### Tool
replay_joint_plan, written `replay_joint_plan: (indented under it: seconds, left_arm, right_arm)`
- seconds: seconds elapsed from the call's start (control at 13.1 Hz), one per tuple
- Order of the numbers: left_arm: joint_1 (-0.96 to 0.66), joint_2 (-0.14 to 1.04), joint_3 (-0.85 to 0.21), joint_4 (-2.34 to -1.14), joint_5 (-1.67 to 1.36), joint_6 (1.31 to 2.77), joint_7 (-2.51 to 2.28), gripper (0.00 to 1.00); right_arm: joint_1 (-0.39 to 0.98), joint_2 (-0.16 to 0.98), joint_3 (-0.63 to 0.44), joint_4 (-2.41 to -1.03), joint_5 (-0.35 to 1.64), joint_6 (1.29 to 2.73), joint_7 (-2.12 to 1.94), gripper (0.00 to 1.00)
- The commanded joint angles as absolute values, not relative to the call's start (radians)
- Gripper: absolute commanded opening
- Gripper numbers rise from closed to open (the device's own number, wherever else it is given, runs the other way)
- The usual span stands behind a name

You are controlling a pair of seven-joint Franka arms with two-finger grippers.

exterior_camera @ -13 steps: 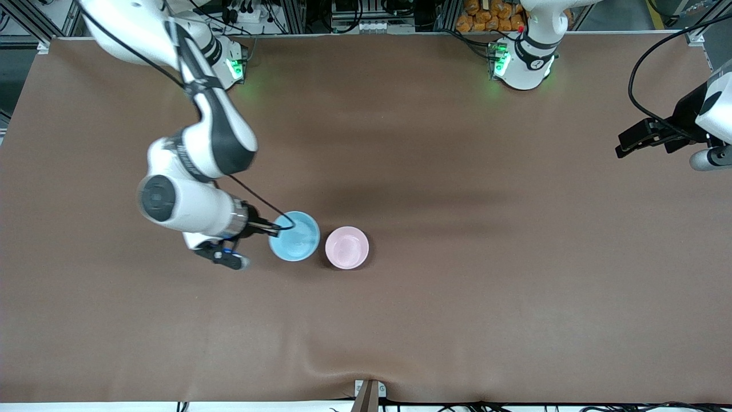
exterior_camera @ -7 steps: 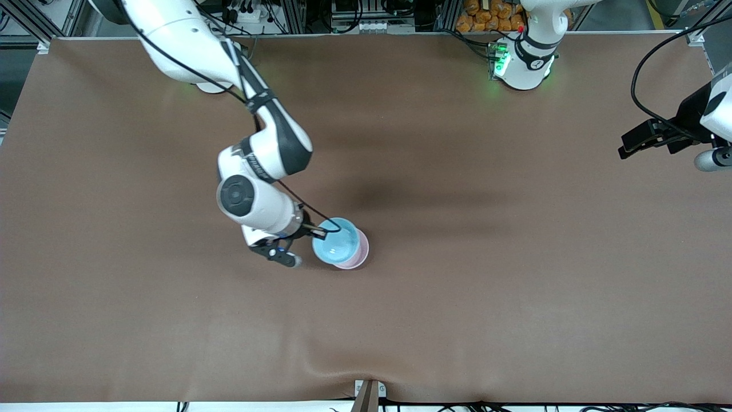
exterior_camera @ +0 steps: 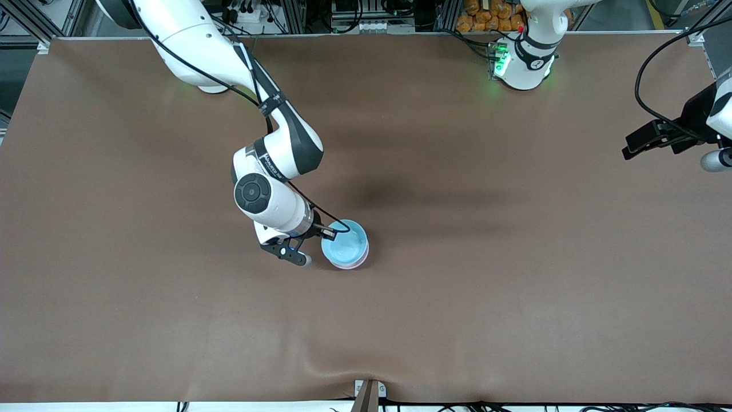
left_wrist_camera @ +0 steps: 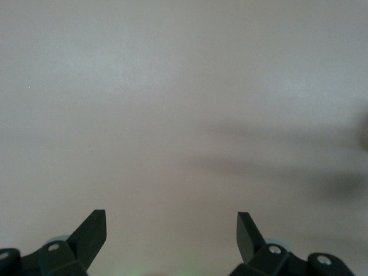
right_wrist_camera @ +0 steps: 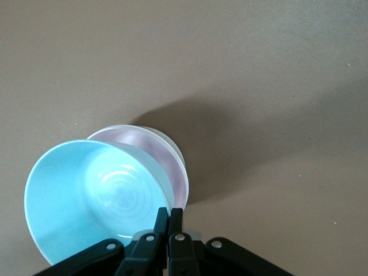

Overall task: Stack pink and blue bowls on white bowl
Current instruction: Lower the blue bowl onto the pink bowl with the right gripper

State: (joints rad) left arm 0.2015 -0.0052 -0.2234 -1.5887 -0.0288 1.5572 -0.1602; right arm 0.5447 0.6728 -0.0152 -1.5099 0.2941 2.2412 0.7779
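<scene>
My right gripper is shut on the rim of the light blue bowl and holds it, tilted, over the pink bowl, which stands on the table and is almost covered. In the right wrist view the fingertips pinch the blue bowl's rim, and the pink bowl shows under it. A whitish rim runs round the pink bowl; I cannot tell whether it is the white bowl. My left gripper waits open and empty over the left arm's end of the table, its jaws wide apart.
The brown table cover is bare around the bowls. A small bracket sits at the table edge nearest the front camera. The arm bases stand along the edge farthest from the front camera.
My right gripper has carried the blue bowl toward the left arm's end, from beside the pink bowl to over it. The left gripper has drifted slightly.
</scene>
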Motion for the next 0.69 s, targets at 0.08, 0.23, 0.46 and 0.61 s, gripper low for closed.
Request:
replay_joint_plan:
  seconds: [0.08, 0.23, 0.46, 0.61]
  left_arm:
    - [0.218, -0.028, -0.227, -1.605, -0.046, 1.566, -0.141, 1.0]
    - [0.218, -0.028, -0.227, -1.605, -0.046, 1.566, -0.141, 1.0]
    - [0.216, -0.023, -0.229, -1.605, -0.046, 1.575, -0.14, 1.0]
    - [0.216, -0.021, -0.23, -1.605, -0.046, 1.577, -0.14, 1.0]
  right_arm:
    - [0.563, 0.712, -0.018, -1.493, 0.299, 2.29, 0.787, 0.0]
    - [0.563, 0.71, -0.02, -1.511, 0.292, 2.29, 0.781, 0.0]
    - [0.563, 0.712, -0.02, -1.523, 0.275, 2.304, 0.779, 0.0]
    - [0.563, 0.725, -0.02, -1.523, 0.275, 2.336, 0.787, 0.0]
